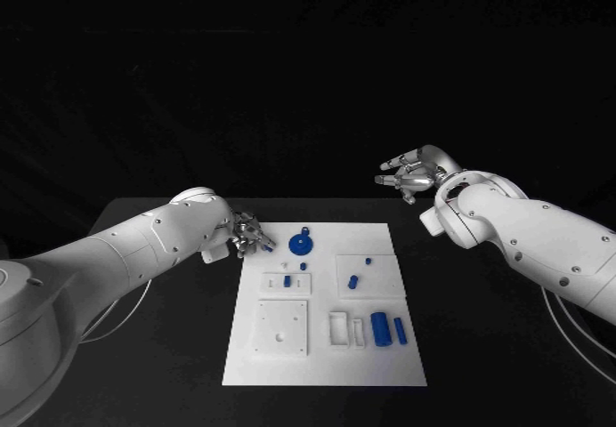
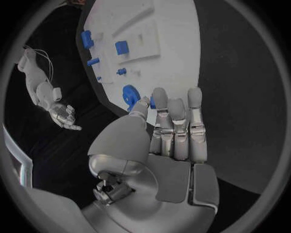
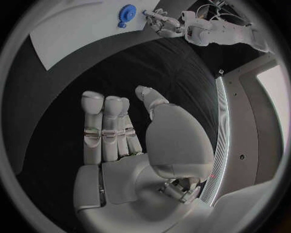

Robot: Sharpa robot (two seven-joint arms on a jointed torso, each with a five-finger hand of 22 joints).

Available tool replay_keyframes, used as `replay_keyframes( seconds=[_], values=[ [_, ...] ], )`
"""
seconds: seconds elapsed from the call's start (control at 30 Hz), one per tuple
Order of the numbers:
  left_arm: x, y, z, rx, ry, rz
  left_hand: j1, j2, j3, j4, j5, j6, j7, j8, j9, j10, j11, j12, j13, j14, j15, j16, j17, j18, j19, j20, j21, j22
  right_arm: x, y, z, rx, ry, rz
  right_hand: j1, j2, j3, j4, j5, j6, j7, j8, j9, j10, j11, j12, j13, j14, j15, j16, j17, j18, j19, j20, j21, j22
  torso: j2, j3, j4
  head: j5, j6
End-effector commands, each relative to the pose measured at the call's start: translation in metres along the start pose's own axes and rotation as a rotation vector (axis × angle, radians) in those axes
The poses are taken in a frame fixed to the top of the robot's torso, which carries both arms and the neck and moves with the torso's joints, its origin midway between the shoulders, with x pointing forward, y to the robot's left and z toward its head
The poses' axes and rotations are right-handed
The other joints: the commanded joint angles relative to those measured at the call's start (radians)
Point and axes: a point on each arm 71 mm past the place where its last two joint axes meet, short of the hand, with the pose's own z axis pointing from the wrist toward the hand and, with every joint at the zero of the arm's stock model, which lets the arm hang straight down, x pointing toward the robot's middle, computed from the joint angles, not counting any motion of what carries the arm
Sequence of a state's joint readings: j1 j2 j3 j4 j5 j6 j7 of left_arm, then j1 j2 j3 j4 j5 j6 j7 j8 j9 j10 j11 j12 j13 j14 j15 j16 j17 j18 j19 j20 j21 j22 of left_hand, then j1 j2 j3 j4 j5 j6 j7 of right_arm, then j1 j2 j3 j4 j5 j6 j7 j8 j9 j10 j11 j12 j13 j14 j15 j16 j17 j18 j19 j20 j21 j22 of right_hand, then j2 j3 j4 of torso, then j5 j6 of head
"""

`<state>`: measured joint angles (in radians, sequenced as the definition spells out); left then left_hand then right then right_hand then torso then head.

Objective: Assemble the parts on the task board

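The white task board [image 1: 321, 356] lies in the middle of the black table. A blue round disc [image 1: 302, 242] sits near its far left corner, with small blue pieces [image 1: 353, 282] around the middle. Two blue cylinders [image 1: 381, 327] lie near the front right. My left hand [image 1: 249, 237] hovers at the board's far left corner, just left of the disc [image 2: 129, 93]. Its fingers [image 2: 177, 124] are stretched out and are closing on a small blue piece. My right hand [image 1: 411, 173] is raised beyond the board's far right corner, fingers [image 3: 103, 126] spread and empty.
Raised white blocks with slots and recesses stand on the board [image 2: 164, 34], one square plate [image 1: 282, 327] at the front left. Bare black table [image 1: 154, 356] surrounds the board on both sides. In the right wrist view the left hand [image 3: 160, 22] is beside the disc [image 3: 126, 11].
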<state>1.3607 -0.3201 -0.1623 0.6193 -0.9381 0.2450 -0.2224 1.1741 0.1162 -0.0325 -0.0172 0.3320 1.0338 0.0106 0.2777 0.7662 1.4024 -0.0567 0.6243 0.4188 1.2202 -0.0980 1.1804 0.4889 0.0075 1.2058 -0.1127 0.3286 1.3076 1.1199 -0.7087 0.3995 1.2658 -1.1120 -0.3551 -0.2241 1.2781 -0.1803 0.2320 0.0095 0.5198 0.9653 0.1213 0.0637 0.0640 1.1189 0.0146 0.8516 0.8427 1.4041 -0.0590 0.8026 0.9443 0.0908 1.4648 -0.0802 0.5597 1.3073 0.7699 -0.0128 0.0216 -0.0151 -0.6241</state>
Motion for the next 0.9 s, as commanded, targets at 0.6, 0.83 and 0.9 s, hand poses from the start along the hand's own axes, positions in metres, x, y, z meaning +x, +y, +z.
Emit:
replay_keyframes(
  seconds=[0.6, 0.83, 0.9],
  values=[
    [-0.001, -0.001, -0.012, 0.071, -0.047, -0.154, -0.02, 0.027, 0.153, -0.143, 0.174, 0.032, -0.015, 0.046, 0.134, 0.039, -0.007, -0.02, -0.012, 0.025, -0.01, 0.001, -0.002, -0.006, 0.0, -0.011, 0.026, 0.021, -0.002, -0.002, 0.0, 0.002, 0.009, -0.009, -0.007, -0.001, 0.0, -0.002, 0.006, 0.007, 0.002, -0.001, 0.001, 0.002, -0.008, -0.001, 0.0, -0.001, -0.005, -0.004, 0.001, 0.009, 0.043, -0.002, 0.003, 0.072, -0.005, -0.0007, 0.0029, 0.006, -0.005],
    [0.003, 0.001, -0.03, 0.078, -0.11, -0.218, -0.04, 0.029, 0.168, -0.164, 0.184, 0.05, -0.017, 0.027, 0.143, 0.052, -0.009, -0.024, -0.009, 0.034, -0.011, 0.002, 0.005, -0.003, 0.002, -0.011, 0.038, 0.02, -0.005, -0.005, -0.001, 0.008, 0.007, -0.013, -0.007, -0.001, 0.0, -0.002, 0.006, 0.007, 0.002, -0.001, 0.001, 0.002, -0.008, -0.001, 0.0, -0.001, -0.005, -0.004, 0.001, 0.009, 0.043, -0.002, 0.003, 0.072, -0.016, -0.0029, 0.0084, 0.009, -0.014],
    [0.005, 0.002, -0.035, 0.079, -0.128, -0.233, -0.041, 0.029, 0.167, -0.165, 0.183, 0.053, -0.018, 0.025, 0.141, 0.056, -0.01, -0.025, -0.009, 0.037, -0.011, 0.003, 0.006, -0.003, 0.003, -0.012, 0.039, 0.02, -0.005, -0.005, -0.001, 0.009, 0.006, -0.014, -0.007, -0.001, 0.0, -0.002, 0.006, 0.007, 0.002, -0.001, 0.001, 0.002, -0.008, -0.001, 0.0, -0.001, -0.005, -0.004, 0.001, 0.009, 0.043, -0.002, 0.003, 0.072, -0.02, -0.0038, 0.0105, 0.01, -0.018]
  ],
)
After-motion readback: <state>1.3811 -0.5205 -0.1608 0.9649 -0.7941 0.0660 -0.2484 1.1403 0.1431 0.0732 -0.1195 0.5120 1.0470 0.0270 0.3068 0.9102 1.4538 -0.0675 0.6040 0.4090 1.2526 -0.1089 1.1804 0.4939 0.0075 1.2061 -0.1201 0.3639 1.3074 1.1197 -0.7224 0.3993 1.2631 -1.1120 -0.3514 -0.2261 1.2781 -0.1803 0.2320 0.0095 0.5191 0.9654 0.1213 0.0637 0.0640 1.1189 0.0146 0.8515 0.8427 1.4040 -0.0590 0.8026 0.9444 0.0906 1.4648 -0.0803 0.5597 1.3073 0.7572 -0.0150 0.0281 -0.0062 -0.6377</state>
